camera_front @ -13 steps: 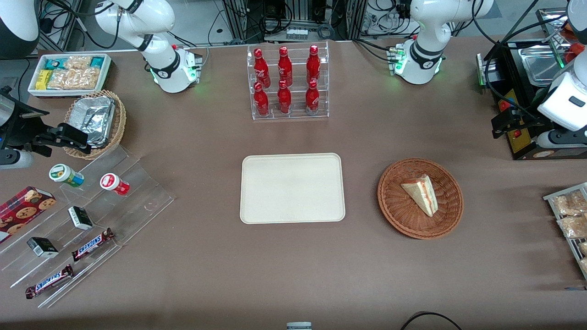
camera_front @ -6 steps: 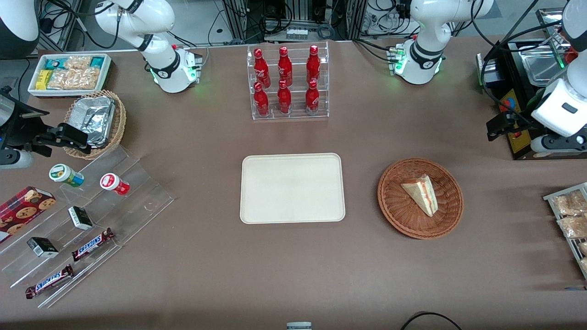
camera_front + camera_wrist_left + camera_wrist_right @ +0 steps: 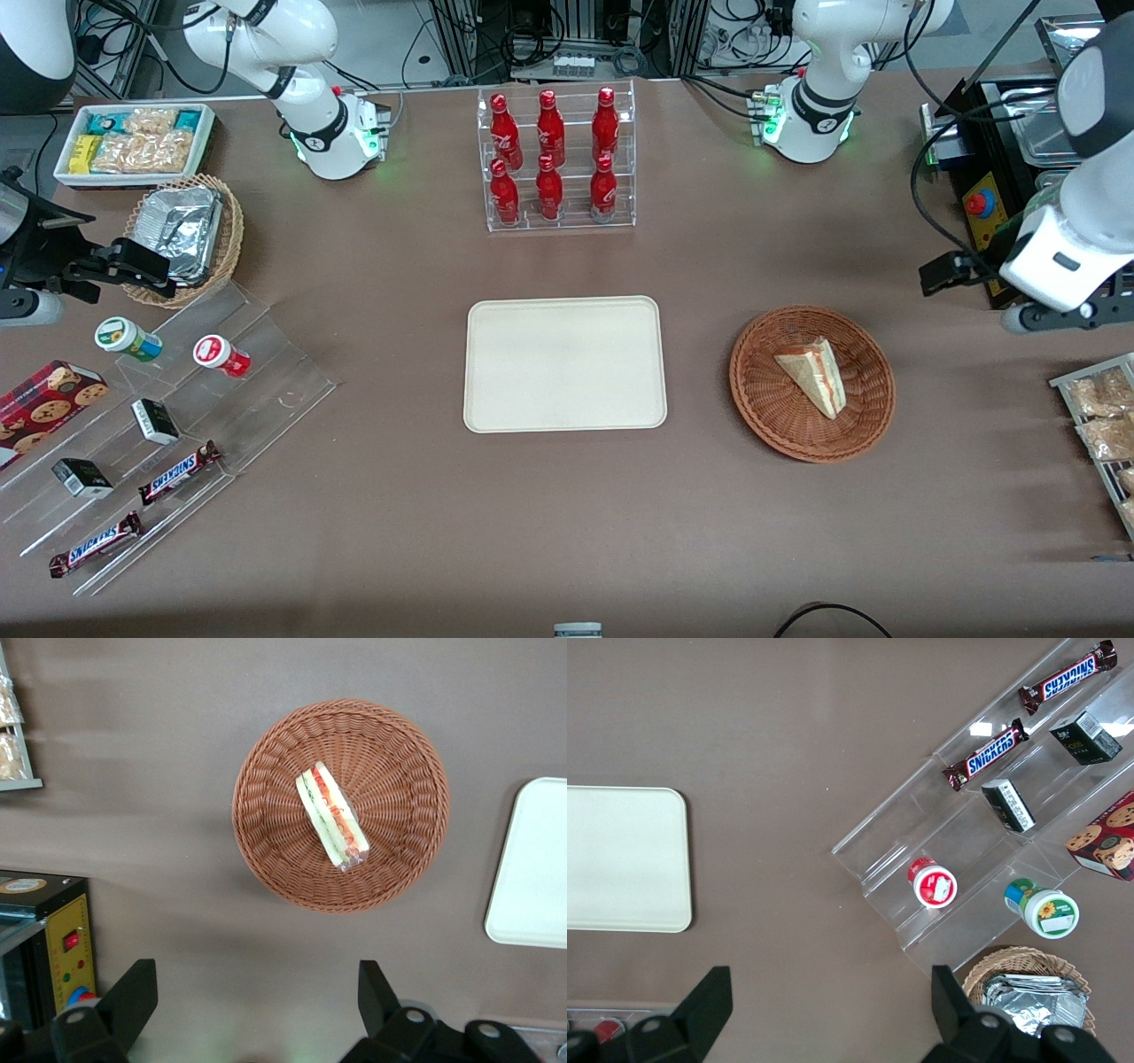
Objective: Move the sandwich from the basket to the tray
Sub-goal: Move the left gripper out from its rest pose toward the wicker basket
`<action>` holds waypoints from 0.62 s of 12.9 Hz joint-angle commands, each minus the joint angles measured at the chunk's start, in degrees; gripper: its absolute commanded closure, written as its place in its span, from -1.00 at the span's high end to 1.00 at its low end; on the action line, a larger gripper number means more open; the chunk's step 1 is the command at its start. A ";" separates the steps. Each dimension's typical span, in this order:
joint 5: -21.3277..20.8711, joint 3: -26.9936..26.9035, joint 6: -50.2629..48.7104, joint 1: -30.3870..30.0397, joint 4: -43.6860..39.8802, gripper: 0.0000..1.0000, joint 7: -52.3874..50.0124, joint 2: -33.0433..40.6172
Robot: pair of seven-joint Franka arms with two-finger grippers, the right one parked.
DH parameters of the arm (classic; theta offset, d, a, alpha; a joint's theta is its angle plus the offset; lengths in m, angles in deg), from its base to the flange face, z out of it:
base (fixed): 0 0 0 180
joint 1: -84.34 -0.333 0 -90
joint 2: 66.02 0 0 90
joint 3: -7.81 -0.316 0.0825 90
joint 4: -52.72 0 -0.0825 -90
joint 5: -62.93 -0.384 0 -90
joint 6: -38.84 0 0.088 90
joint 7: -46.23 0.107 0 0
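Observation:
The sandwich [image 3: 813, 377], a pale wedge with red and green filling, lies in the reddish-brown wicker basket [image 3: 767, 415]. The cream tray [image 3: 564, 363] lies bare beside the basket, toward the parked arm's end. My left gripper [image 3: 252, 992] is open and empty, its fingers [image 3: 133, 992] wide apart over bare table. It hangs high, beside the basket toward the working arm's end. In the front view it sits under the arm's white wrist [image 3: 1059, 257]. The left wrist view shows the sandwich [image 3: 332, 817], the basket [image 3: 266, 859] and a corner of the tray [image 3: 536, 877].
A black box with a red button [image 3: 983, 208] stands close to my wrist. A rack of bagged snacks [image 3: 1099, 416] lies nearer the front camera. A clear rack of red bottles [image 3: 555, 159] stands farther from the front camera than the tray. Acrylic steps with snacks [image 3: 177, 416] lie at the parked arm's end.
My left arm has come down a little and shifted slightly, staying by the black box. The sandwich, basket and tray have not moved.

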 commanded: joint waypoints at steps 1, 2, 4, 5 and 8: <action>4.09 -0.14 1.52 -0.46 -0.85 1.00 -4.42 -1.94; 6.30 -0.31 2.39 -0.64 -0.76 1.00 -6.62 -2.38; 6.15 -0.31 4.85 -0.38 -0.23 1.00 -10.66 -3.69; 6.06 -0.23 6.08 -0.20 -0.06 1.00 -12.25 -4.40; 4.05 -0.23 10.22 0.06 3.62 1.00 -15.24 -4.58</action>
